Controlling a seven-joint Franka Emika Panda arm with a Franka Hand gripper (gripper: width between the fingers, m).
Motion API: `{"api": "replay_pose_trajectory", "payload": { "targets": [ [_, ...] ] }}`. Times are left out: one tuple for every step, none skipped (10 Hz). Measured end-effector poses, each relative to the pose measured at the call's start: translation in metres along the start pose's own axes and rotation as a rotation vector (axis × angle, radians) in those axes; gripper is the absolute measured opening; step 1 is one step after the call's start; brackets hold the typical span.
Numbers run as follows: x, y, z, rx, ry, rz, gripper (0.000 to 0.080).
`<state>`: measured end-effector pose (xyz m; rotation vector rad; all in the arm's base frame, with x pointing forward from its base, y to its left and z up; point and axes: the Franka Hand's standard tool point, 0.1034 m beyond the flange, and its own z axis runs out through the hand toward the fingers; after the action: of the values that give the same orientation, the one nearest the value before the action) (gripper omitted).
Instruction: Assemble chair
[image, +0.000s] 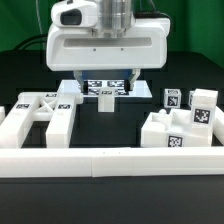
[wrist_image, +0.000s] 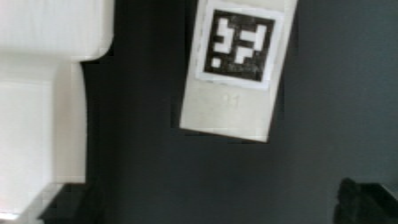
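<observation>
White matte plastic is likely handling light, stiff and slick, so you are best pinching flat opposite faces. Beyond the rail, the braced frame is lying at the exterior view's left, blocky tagged parts at its right. Farther back the gripper is hanging spread, empty, a tagged white block in plain view below.

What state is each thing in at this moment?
gripper: open, holding nothing.
X-braced frame: lying on the table, not joined to anything.
tagged parts on the exterior view's right: grouped together, one block standing upright on another part.
marker board: flat on the table, below the gripper.
</observation>
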<state>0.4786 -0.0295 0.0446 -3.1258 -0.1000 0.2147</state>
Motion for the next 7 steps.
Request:
{"api": "replay_pose_trajectory", "payload": {
  "targets": [
    [-0.003,-0.004,-0.001,0.017,-0.072,0.005,0.0649],
    [-0.004,-0.006,0.0,0.027,-0.144,0.0,0.0649],
    [-0.004,-0.006,0.001,0.036,-0.195,0.0,0.0649],
    [-0.011,-0.004,0.002,0.057,-0.301,0.015,0.0649],
    [-0.01,-0.005,0.006,0.064,-0.387,0.031,0.0649],
    [-0.01,-0.005,0.009,0.059,-0.434,0.038,0.0649],
    [-0.017,-0.001,0.01,0.039,-0.543,0.037,0.0649]
  ]
}}
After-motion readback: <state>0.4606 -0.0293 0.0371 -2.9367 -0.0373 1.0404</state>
